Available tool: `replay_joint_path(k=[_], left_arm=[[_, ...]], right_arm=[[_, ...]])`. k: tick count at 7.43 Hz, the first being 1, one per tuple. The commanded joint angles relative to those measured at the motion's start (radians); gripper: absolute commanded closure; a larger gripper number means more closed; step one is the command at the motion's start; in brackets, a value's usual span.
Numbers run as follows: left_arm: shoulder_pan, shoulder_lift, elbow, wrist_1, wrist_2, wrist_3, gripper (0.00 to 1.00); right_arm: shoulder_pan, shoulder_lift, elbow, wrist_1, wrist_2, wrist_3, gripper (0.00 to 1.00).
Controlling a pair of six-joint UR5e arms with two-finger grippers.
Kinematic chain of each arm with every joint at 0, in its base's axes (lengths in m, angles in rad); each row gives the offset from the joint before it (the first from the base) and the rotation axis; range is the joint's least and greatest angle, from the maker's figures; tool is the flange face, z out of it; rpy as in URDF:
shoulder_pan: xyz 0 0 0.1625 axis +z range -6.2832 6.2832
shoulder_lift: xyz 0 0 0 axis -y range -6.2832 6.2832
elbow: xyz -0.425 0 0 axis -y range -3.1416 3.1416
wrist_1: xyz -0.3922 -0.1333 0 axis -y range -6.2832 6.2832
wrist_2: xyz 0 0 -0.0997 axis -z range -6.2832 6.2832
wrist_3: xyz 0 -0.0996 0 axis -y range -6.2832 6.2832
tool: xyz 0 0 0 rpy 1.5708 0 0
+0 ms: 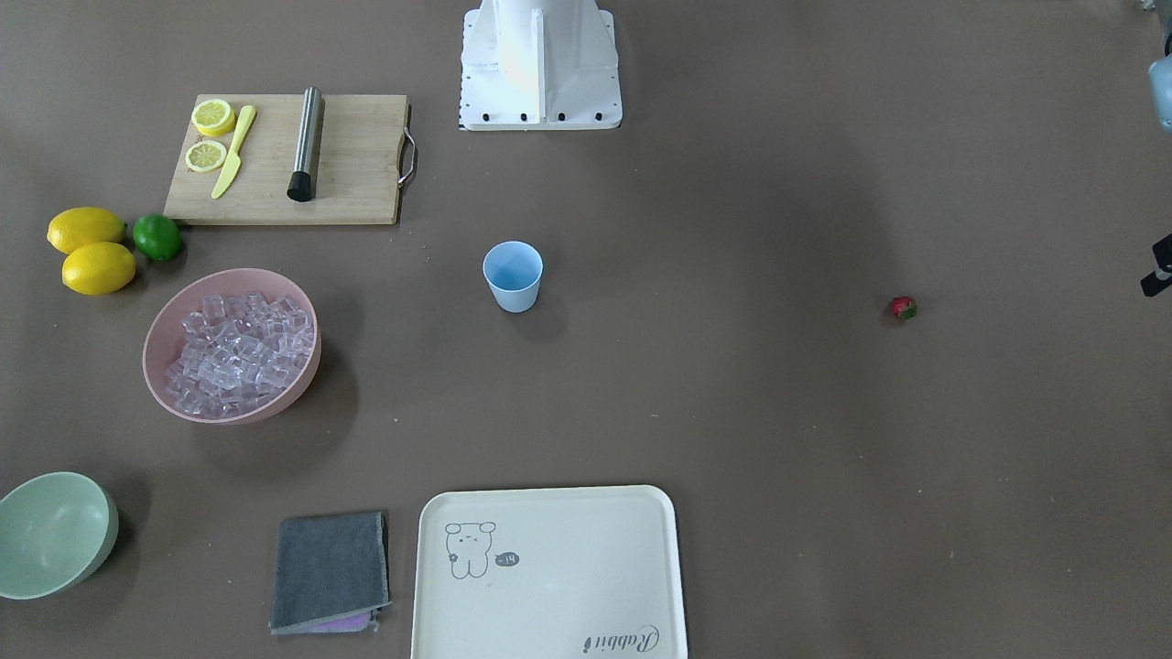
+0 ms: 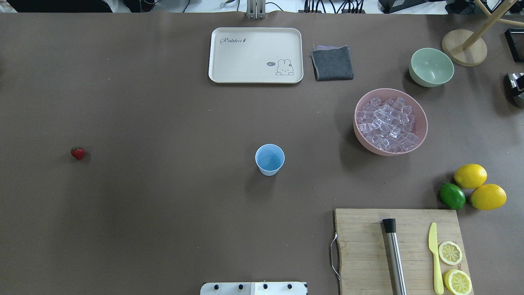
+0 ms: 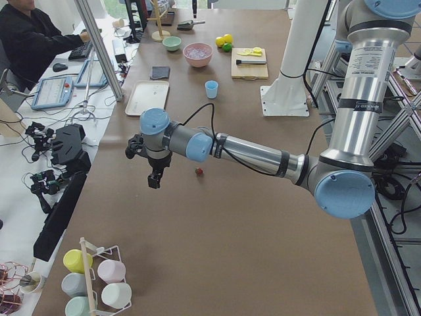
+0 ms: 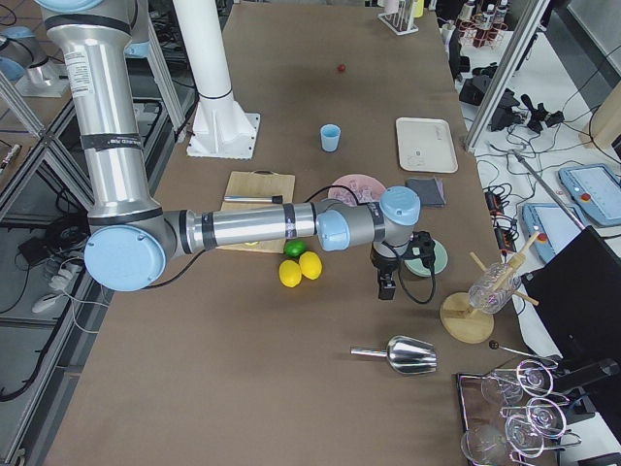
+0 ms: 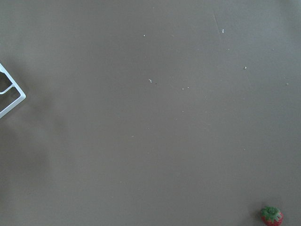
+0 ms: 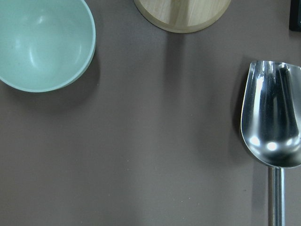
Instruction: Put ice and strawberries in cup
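The light-blue cup (image 2: 269, 159) stands upright and empty at the table's middle. The ice (image 2: 389, 125) fills a pink bowl (image 2: 424, 119) to the cup's right. The single strawberry (image 2: 77, 153) lies far left on the bare table; it also shows in the left wrist view (image 5: 272, 216) at the bottom right. My left gripper (image 3: 155, 181) hangs above the table beside the strawberry (image 3: 198, 172), fingers pointing down. My right gripper (image 4: 386, 288) hangs near the pale-green bowl (image 4: 427, 257). I cannot tell whether either gripper is open or shut.
A metal scoop (image 6: 272, 127) lies right of the pale-green bowl (image 6: 42, 42), by a wooden stand base (image 6: 183, 12). A cutting board (image 2: 397, 250) holds a knife, lemon slices and a steel muddler. Two lemons and a lime (image 2: 452, 196), a tray (image 2: 256, 55) and a grey cloth (image 2: 332, 62) are also there.
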Motion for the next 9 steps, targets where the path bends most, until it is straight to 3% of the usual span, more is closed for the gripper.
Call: replay_joint_path(k=[1,3,5,9], left_arm=[[0.0,-0.002,0.0,0.0,-0.002,-0.002,0.02],[0.008,0.001,-0.016,-0.008,0.002,0.0,0.02],[0.006,0.08,-0.014,-0.11,0.002,0.0,0.02],[0.006,0.143,-0.047,-0.109,0.003,-0.02,0.02]], right_arm=[[0.0,-0.001,-0.002,0.0,0.0,0.0,0.0],[0.0,-0.001,-0.001,0.0,0.0,0.0,0.0],[0.0,0.002,0.001,0.0,0.0,-0.005,0.0],[0.0,-0.004,-0.002,0.002,-0.006,-0.014,0.0]])
